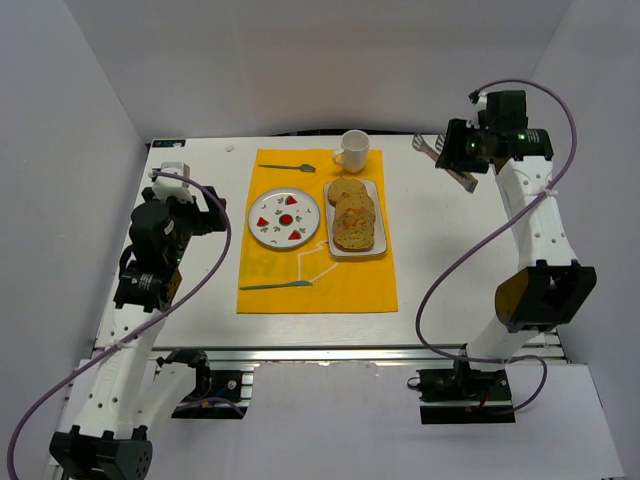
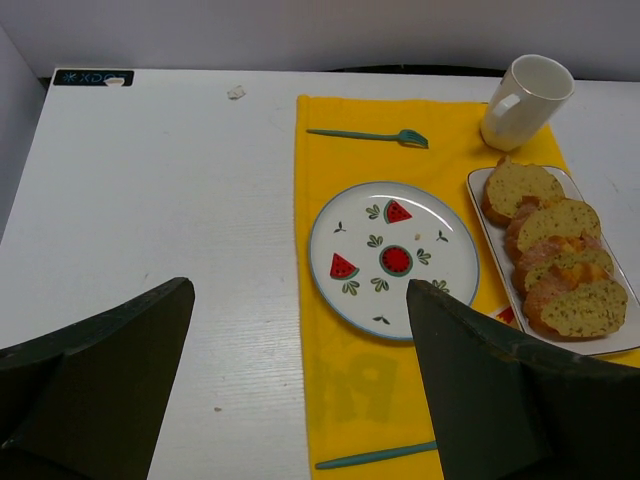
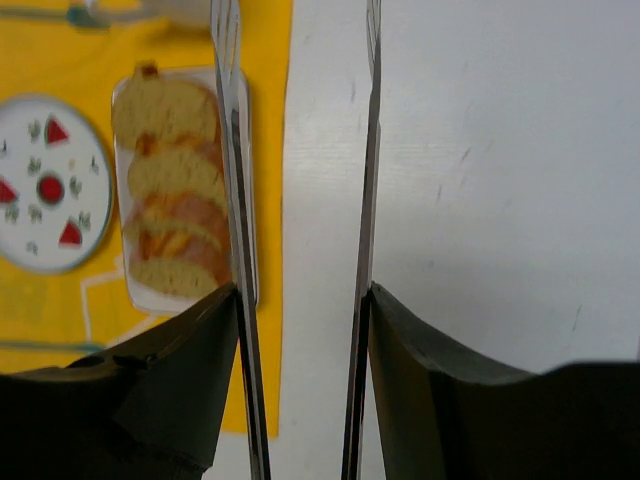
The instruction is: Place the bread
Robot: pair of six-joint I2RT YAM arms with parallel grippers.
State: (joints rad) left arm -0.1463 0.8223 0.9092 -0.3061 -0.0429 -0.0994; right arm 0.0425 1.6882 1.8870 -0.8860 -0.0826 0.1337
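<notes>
The right claw (image 1: 455, 150) hangs above the far right of the white surface (image 1: 450, 260), well apart from the bread (image 1: 352, 215), and is clamped about half closed on a pair of metal tongs (image 1: 424, 144). Its own wrist view shows the grip most closely: there the claw (image 3: 300, 300) presses the two thin blades of the tongs (image 3: 228, 150) from both sides, with bare surface showing between the blades. The left claw (image 1: 200, 200) hovers over the left side of the surface, and its wrist view shows it (image 2: 300, 300) spread wide and holding nothing. The bread lies as a row of overlapping slices on a white oblong tray (image 1: 383, 240) at the right side of a yellow placemat (image 1: 320, 285). The left wrist view shows the speckled crumb of the slices (image 2: 560, 255), which the top view blurs. Just beside the tray on the left sits a round plate (image 1: 272, 205) with a watermelon pattern and nothing on it. A white mug (image 1: 353, 150) stands at the tray's far end. A teal fork (image 1: 288, 167) lies beyond the plate, and a teal knife (image 1: 275, 285) lies on the near side.
</notes>
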